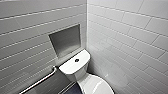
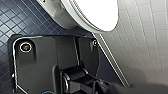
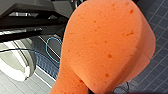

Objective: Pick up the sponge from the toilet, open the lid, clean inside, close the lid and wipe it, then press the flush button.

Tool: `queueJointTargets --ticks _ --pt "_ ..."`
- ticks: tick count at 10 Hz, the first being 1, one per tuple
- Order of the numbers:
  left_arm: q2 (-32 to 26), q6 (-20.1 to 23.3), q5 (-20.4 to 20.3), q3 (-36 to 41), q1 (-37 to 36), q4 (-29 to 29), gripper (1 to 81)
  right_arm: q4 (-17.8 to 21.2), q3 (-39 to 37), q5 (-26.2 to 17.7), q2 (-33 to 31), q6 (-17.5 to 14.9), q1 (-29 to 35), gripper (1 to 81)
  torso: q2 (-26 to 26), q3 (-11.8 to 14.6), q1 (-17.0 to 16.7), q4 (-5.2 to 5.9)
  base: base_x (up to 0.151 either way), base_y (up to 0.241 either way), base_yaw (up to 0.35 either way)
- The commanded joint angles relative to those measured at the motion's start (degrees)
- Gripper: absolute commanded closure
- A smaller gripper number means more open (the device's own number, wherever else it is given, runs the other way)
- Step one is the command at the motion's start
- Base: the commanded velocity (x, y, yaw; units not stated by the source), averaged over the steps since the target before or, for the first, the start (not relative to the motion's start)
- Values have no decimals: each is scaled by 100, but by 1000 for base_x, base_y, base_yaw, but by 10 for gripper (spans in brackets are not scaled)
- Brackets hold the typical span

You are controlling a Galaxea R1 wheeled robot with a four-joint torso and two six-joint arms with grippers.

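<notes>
Now, orange sponge (image 3: pixel 107 47) tight in right gripper (image 3: pixel 96 91), above dark floor tiles (image 3: pixel 160 62).

No legible text or signs.

Cool, even light fills the head view: the white wall tiles (image 1: pixel 130 32) are bright, their lines bowing toward the edges, while the recessed niche (image 1: pixel 65 40) is shaded grey inside. The toilet (image 1: pixel 70 67) has a bright tank top and a shadowed front. In the left wrist view the lid (image 2: pixel 97 12) glares to blank white against the dim blue floor (image 2: pixel 15 17). The sponge (image 3: pixel 107 45) is evenly lit, paler along one edge
</notes>
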Motion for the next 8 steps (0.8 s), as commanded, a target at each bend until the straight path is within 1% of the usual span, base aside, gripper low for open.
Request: queueJointTargets --ticks 1,2,4,5,7,8 --pt "453 42 -833 -421 1094 1074 811 -132 -31 -184 -25 -25 -71 811 0 341 0 0 0 0 0" --pt "664 51 -1019 -710 1376 1129 811 -132 -31 -184 -8 -78 -62 811 -2 475 -2 0 0 0 0" --pt "1246 51 -1055 -1592 1824 1208 811 -132 -39 -236 -17 -105 -35 811 -6 761 -9 0 0 0 0" --pt "1615 59 -1055 -2172 2017 1234 811 -132 -48 -307 -8 -105 -18 811 -9 905 -11 0 0 0 0" --pt "2494 51 -1055 -3587 2281 1199 811 -132 -48 -377 -8 -114 35 811 -17 1213 -19 0 0 0 0" --pt "2811 51 -1047 -4106 2361 1208 811 -132 -48 -439 -8 -114 52 811 -19 1345 -24 0 0 0 0"
